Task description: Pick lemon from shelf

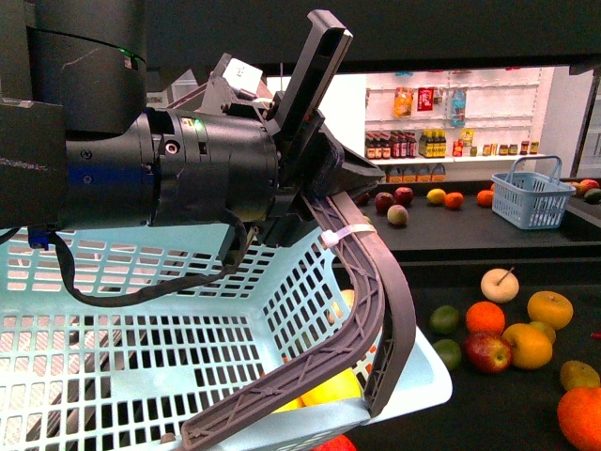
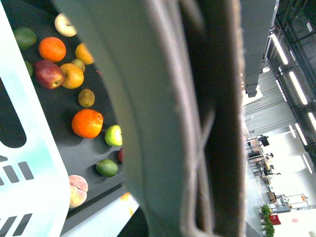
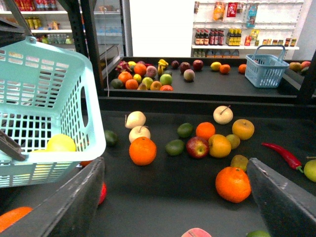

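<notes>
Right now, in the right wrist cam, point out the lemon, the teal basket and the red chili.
lemon point(image 3: 60, 143), right wrist view, yellow top showing inside the basket.
teal basket point(image 3: 59, 160), right wrist view, near rim band.
red chili point(image 3: 282, 154), right wrist view, middle of pod.

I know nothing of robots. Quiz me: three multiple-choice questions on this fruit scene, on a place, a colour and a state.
1. Where is the smooth yellow lemon? A on the white wall shelves; B in the pale-blue slatted plastic basket; C in the small far basket.
2. What colour is the long thin chili pepper? A green; B yellow; C red.
3. How is the right tool? A open and empty; B shut on an orange; C shut on a lime.
Answers: 1 B, it sits within the basket's walls; 2 C, bright red on the black shelf deck; 3 A, its dark fingers stand wide apart, gripping nothing.
</notes>
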`<state>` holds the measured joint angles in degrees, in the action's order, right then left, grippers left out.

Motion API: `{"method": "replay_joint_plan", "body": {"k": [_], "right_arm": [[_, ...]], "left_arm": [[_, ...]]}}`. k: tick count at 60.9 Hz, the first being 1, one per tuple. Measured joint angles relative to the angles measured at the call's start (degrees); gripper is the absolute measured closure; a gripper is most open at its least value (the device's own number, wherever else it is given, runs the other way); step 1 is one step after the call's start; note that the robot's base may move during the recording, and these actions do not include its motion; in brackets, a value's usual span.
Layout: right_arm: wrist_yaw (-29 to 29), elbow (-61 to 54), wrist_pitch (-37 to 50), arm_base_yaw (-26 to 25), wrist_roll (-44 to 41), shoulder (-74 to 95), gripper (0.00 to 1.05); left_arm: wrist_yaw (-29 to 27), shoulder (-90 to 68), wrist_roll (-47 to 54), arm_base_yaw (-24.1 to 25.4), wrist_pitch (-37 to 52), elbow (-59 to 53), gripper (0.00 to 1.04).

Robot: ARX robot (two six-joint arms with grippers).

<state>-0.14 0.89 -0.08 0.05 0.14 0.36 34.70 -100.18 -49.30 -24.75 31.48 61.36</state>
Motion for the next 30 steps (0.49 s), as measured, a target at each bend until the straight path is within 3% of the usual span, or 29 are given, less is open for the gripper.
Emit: {"method": "replay_joint_plan", "body": {"k": [4,7,16,30], "right_arm": [[0.0,0.0,0.0,0.0,0.0,0.0,0.06],[0.0,0.0,0.0,0.0,0.0,0.0,0.07],[0.0,0.0,0.0,0.0,0.0,0.0,0.07],[0.0,0.0,0.0,0.0,0.0,0.0,0.07]], "left_arm": [[0.0,0.0,0.0,0.0,0.0,0.0,0.99],[0.0,0.0,0.0,0.0,0.0,0.0,0.99],[-10.7,-0.2,-7.0,-0.2,4.4,0.0,0.99],[-18.4,-1.4,-16.7,5.4,12.7,1.3,0.99]]}}
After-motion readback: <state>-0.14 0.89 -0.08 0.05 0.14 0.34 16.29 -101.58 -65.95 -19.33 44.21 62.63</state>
